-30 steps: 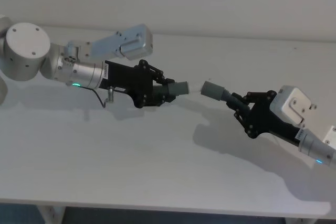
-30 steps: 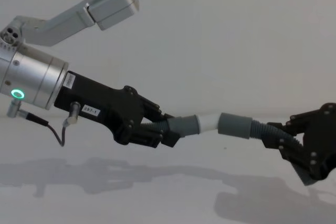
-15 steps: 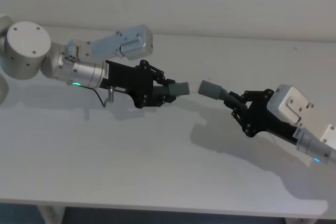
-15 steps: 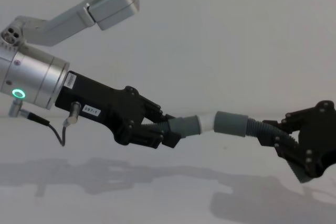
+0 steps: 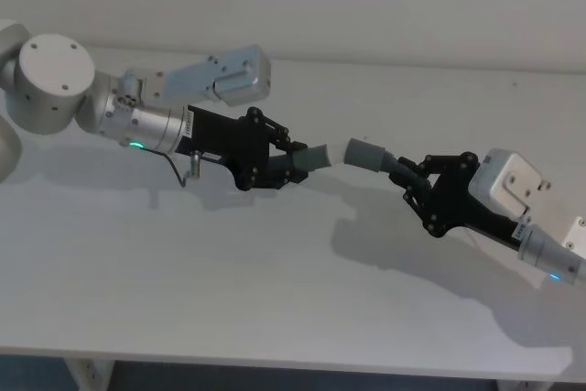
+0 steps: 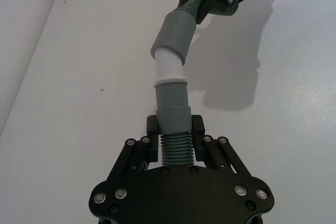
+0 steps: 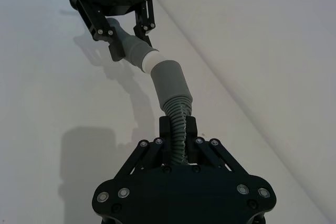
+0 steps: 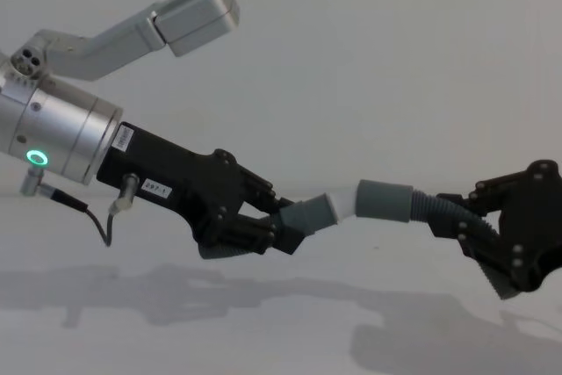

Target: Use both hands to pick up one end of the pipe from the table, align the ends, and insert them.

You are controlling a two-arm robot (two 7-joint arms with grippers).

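Both pieces of the pipe hang above the white table (image 5: pixel 275 299). My left gripper (image 5: pixel 282 164) is shut on the back end of the smooth grey part of the piece with the white tip (image 5: pixel 338 151). My right gripper (image 5: pixel 417 187) is shut on the ribbed hose of the other piece, behind its smooth grey collar (image 5: pixel 366 153). The white tip (image 6: pixel 169 66) meets the collar mouth (image 6: pixel 173 34) at a slight angle, with its end just inside. From the side, the tip (image 8: pixel 341 205) slopes up into the collar (image 8: pixel 385 199) between the left gripper (image 8: pixel 263 227) and the right gripper (image 8: pixel 465 227).
The left arm's silver wrist with its green ring light (image 8: pixel 37 158) and a silver arm link (image 5: pixel 229 75) stand over the table's left half. A white box (image 5: pixel 508 180) sits on the right wrist. The table's front edge (image 5: pixel 275 359) runs along the bottom.
The right gripper has carried the collar leftwards toward the white tip, closing the gap. The left gripper's piece has tilted so the tip points more upward. Less white shows.
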